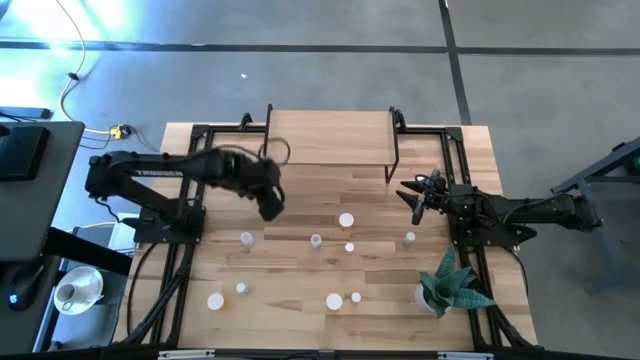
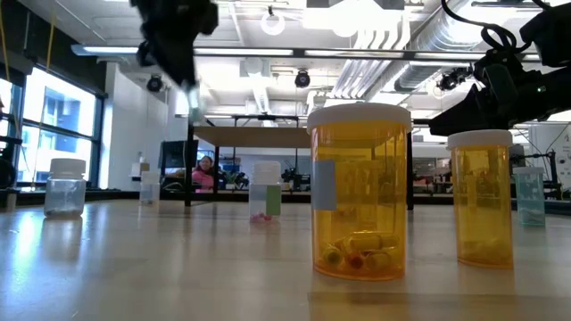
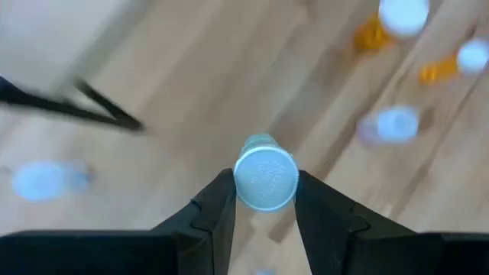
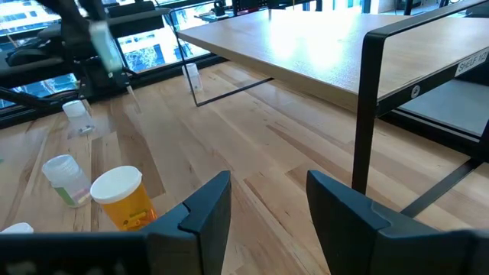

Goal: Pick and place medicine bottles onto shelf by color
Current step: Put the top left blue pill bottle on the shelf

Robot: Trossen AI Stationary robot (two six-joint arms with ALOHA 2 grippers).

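- We see the left gripper (image 3: pixel 263 200) clamped on a small bottle (image 3: pixel 264 177), cap toward the camera
- The shelf (image 1: pixel 330 137) lies toward the frame's top in the high view, nearer our left arm

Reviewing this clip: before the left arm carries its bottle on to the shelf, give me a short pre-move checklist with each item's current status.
1. Left gripper shut on a bottle: ok, both fingers flank its white cap.
2. Bottle lifted clear of the table: ok, the low view shows it held high above the wood.
3. Held bottle's color, for sorting: ok, the body shows pale teal behind the cap.
4. Shelf top free for placing: ok, no bottles on it.
5. Right gripper out of the way: ok, open and empty, parked at the shelf's right leg.
6. Remaining bottles upright: ok for those the low view shows, such as the large orange bottle.
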